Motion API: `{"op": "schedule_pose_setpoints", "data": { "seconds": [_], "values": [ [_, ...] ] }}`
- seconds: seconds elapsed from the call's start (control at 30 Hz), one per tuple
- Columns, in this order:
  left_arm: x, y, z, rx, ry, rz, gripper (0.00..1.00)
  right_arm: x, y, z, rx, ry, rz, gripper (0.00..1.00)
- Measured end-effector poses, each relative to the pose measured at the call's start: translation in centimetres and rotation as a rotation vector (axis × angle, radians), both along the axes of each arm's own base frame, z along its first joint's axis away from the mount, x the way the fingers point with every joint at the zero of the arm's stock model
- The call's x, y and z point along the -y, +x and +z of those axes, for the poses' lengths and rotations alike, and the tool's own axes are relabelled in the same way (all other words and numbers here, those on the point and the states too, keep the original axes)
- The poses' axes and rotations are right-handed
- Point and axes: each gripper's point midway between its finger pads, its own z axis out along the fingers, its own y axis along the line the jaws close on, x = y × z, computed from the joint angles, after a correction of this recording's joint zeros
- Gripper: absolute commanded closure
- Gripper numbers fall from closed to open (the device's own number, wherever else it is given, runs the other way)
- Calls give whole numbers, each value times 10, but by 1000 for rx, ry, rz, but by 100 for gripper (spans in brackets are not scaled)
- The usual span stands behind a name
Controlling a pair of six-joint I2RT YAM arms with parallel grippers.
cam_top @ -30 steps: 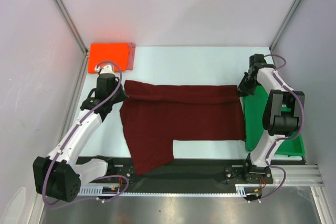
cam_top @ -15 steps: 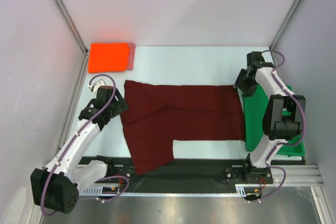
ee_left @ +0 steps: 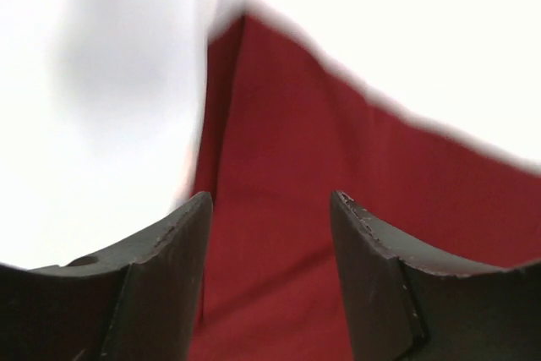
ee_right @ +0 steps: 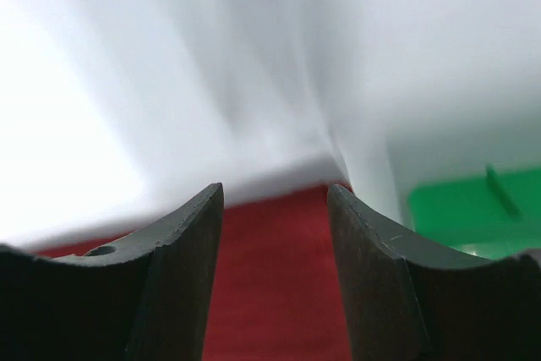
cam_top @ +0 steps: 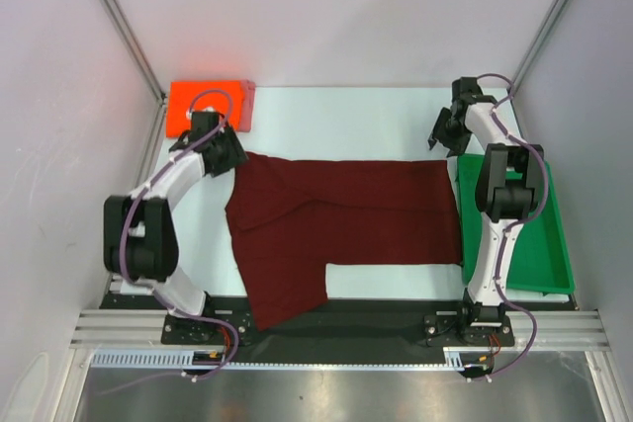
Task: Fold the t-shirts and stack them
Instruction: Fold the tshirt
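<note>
Broadly, the pale flat table (cam_top: 336, 111) takes up most of what I see, walled in by light panels on three sides. Across its middle lies the dark maroon cloth t-shirt (cam_top: 346, 219), spread flat as a wide band. A longer flap at its left end hangs towards me and runs onto the black strip at the near edge. Its right edge meets the left rim of the green plastic tray (cam_top: 539, 264), which sits along the right side of the table.

Off in the far left corner is the bright orange-red t-shirt (cam_top: 193, 106), folded into a neat rectangle. A pinkish folded t-shirt (cam_top: 250, 106) lies under it, showing only as a thin strip along its right side.

My left fingers (ee_left: 169, 251) are spread apart with nothing between them. They hang over the maroon shirt's far left corner, just beside the orange-red stack, and through the gap I see maroon cloth and its fold line. My right fingers (ee_right: 182, 243) are likewise parted and empty. They hang over the maroon shirt's far right corner, with the cloth's edge and bare table visible through the gap and a patch of green tray off to the right. Both wrist views are blurred.
</note>
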Motion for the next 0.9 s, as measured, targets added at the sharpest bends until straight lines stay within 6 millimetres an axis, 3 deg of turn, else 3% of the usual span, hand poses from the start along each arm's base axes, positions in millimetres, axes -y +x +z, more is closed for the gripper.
{"op": "schedule_pose_setpoints", "data": {
  "seconds": [0.13, 0.33, 0.57, 0.63, 0.9],
  "values": [
    [-18, 55, -9, 10, -9, 14, 48, 1, 15, -8, 0, -7, 8, 43],
    [-29, 91, -29, -10, -71, 9, 53, 5, 18, -9, 1, -5, 2, 45],
    [-21, 109, -43, -25, -120, -24, 57, 8, 21, -11, 1, -4, -5, 49],
    [-19, 110, -44, -27, -132, -31, 62, 10, 20, -12, -3, -4, -8, 50],
    [-17, 108, -54, -65, -143, -25, 64, 16, 19, -13, -8, -4, -20, 51]
  ]
}}
